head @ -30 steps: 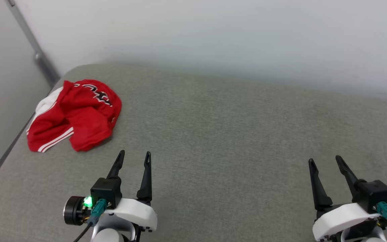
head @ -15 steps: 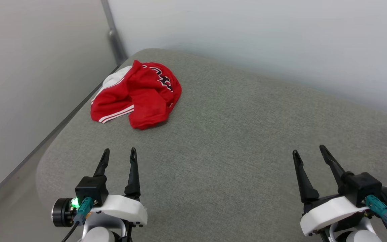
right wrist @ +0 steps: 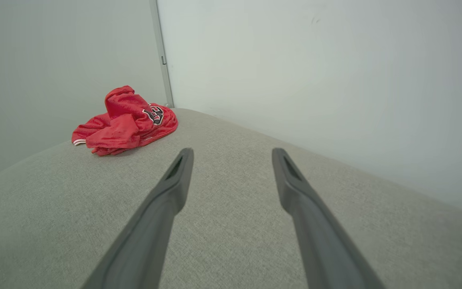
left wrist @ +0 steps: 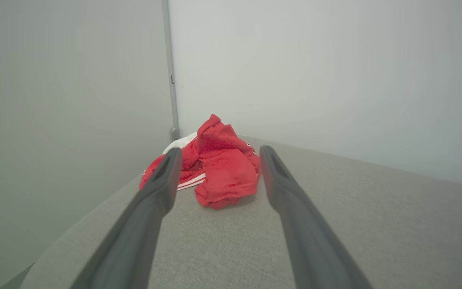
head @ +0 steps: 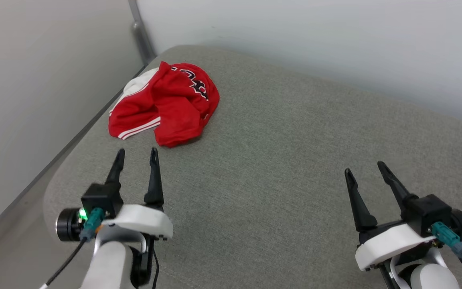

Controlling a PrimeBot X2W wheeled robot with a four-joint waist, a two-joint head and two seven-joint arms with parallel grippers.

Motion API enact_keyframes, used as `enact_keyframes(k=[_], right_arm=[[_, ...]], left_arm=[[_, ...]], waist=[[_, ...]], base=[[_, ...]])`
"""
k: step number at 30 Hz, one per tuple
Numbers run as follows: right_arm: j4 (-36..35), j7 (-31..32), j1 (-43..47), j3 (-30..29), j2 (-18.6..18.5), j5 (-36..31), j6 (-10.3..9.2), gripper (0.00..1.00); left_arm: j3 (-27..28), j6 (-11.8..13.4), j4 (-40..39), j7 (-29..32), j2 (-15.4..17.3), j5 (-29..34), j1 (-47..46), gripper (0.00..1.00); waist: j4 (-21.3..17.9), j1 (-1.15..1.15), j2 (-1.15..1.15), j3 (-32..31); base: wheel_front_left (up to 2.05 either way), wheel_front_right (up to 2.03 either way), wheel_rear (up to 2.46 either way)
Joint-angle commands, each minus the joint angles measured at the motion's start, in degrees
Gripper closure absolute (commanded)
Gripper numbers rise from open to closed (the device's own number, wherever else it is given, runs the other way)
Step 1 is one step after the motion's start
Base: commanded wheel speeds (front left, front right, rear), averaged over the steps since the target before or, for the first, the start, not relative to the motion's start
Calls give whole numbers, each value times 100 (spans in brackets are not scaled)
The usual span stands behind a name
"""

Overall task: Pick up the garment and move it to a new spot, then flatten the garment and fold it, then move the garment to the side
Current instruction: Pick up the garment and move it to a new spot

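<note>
Lettering: the black, white-outlined print on the crumpled red jersey shirt with a white sleeve (head: pixel 167 108) is folded into the cloth, and the few characters that show are too broken to read.
Neckline: lost among the folds; front or back cannot be told.
Shirt's left edge, left wrist view: partly behind one dark finger (left wrist: pixel 155 192) of the left gripper (head: pixel 136 151).
Grey woven padded surface (head: pixel 275 168): cut off by the head view's bottom and right edges.
Grey metal corner post (head: pixel 139 30): top cut off by the upper edge, foot hidden behind the padding.
Arms: the pale forearms behind the left gripper and the right gripper (head: pixel 365 167) run off the bottom edge, as does a black cable (head: pixel 64 263).
Finger roots, wrist views: blurred, cut by the bottom edge.
</note>
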Motion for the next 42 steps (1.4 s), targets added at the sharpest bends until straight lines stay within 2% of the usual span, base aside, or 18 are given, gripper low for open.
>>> enact_keyframes(k=[1, 7, 10, 14, 19, 25, 31, 36, 38, 39, 40, 41, 42], right_arm=[[-76, 26, -141, 16, 2, 1, -5, 0], [-224, 149, -385, -3, 2, -199, -5, 0], [-286, 162, -526, 15, 2, -241, -6, 0], [-381, 180, -768, -27, 2, -301, -5, 0], [-465, 107, -1102, -60, 2, -407, -5, 0], [-481, -47, -1449, 7, 3, -383, -5, 0], [-611, -110, -1683, 82, 3, -385, -6, 0], [-673, -107, -1765, 133, 3, -364, -6, 0], [-691, -105, -1759, 130, 3, -368, -6, 0], [-699, -96, -1753, 123, 3, -375, -6, 0], [-706, -83, -1749, 120, 3, -378, -6, 0], [-715, -83, -1753, 117, 3, -385, -6, 0], [-727, -72, -1766, 118, 3, -400, -6, 0]], left_arm=[[48, -35, 23, -13, 53, -45, -244, 0], [279, -168, 242, 349, 396, -211, -1465, 0], [468, -251, 359, 799, 700, -353, -2084, 0], [670, -505, 557, 1590, 1196, -598, -2965, 0], [784, -770, 1103, 2897, 1806, -933, -3898, 0], [859, -943, 1888, 4327, 2472, -1323, -4414, 0], [1036, -905, 2391, 5195, 2820, -1654, -4480, 0], [1175, -674, 2680, 5494, 2904, -1774, -4362, 0], [1171, -620, 2824, 5662, 2842, -1819, -4273, 0], [1176, -585, 2904, 5756, 2797, -1849, -4231, 15], [1186, -552, 2956, 5807, 2750, -1883, -4223, 59], [1183, -516, 2993, 5852, 2714, -1899, -4217, 83], [1155, -501, 3017, 5879, 2700, -1888, -4203, 100]], waist=[[-142, 0, 0, 168], [-562, 0, 0, 712], [-831, 0, 0, 1043], [-1162, 0, 0, 1553], [-1514, 0, 0, 2177], [-1859, 0, 0, 2663], [-2073, 0, 0, 3050], [-2174, 0, 0, 3254], [-2184, 0, 0, 3284], [-2184, 0, 0, 3291], [-2182, 0, 0, 3296], [-2182, 0, 0, 3295], [-2181, 0, 0, 3285]], base=[[0, 0, 0], [0, 0, 0], [0, 0, 0], [0, 0, 0], [0, 0, 0], [0, 0, 0], [0, 0, 0], [0, 0, 0], [0, 0, 0], [0, 0, 0], [0, 0, 0], [0, 0, 0], [0, 0, 0]])
